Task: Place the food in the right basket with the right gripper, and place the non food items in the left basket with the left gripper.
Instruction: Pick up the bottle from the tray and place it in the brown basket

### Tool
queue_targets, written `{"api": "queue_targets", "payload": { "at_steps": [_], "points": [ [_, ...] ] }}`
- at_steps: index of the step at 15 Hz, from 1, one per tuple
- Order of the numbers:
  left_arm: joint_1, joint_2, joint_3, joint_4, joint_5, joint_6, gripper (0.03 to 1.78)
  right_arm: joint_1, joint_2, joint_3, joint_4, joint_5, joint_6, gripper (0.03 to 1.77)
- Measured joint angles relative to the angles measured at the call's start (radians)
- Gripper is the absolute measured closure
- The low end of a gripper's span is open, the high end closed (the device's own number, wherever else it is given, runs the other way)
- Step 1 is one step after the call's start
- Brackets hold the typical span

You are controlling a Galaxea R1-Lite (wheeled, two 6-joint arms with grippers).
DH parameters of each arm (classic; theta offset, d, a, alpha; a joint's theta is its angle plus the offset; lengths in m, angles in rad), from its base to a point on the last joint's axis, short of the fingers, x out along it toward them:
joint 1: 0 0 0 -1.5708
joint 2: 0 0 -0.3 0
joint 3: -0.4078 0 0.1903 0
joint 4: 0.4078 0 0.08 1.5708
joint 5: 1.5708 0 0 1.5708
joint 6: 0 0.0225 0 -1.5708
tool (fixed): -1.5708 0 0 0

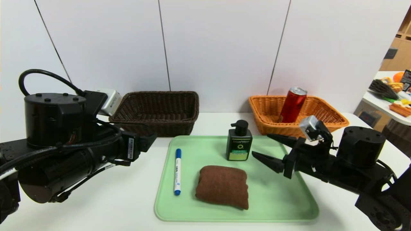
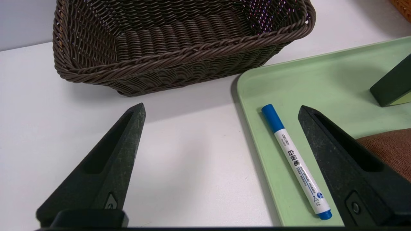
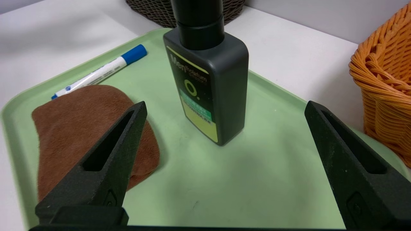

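The red can (image 1: 292,105) leans inside the orange right basket (image 1: 334,120) at the back right. The dark brown left basket (image 1: 160,112) stands at the back left, nothing showing in it. On the green tray (image 1: 282,199) are the dark green pump bottle (image 1: 239,141), upright, the folded brown towel (image 1: 222,186) and the white marker (image 1: 177,171) with its blue cap. My right gripper (image 1: 260,144) hovers open over the tray's right side, pointing at the bottle (image 3: 208,86). My left gripper (image 2: 221,107) is open above the table left of the tray, near the marker (image 2: 297,162).
White panels close off the table behind the baskets. A side table (image 1: 391,93) with colourful clutter stands beyond the right edge. White tabletop lies between the left basket (image 2: 179,48) and the tray (image 2: 321,80).
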Motion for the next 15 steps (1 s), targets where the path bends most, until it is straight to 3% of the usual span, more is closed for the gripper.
{"api": "queue_targets", "payload": {
  "at_steps": [9, 15],
  "points": [
    [-0.001, 0.02, -0.001, -0.005, 0.006, 0.0, 0.12, 0.077, 0.116, -0.118, 0.005, -0.026, 0.006, 0.11],
    [-0.001, 0.02, 0.001, 0.0, 0.006, 0.001, 0.12, 0.087, 0.168, -0.201, 0.013, -0.04, 0.007, 0.11]
  ]
}}
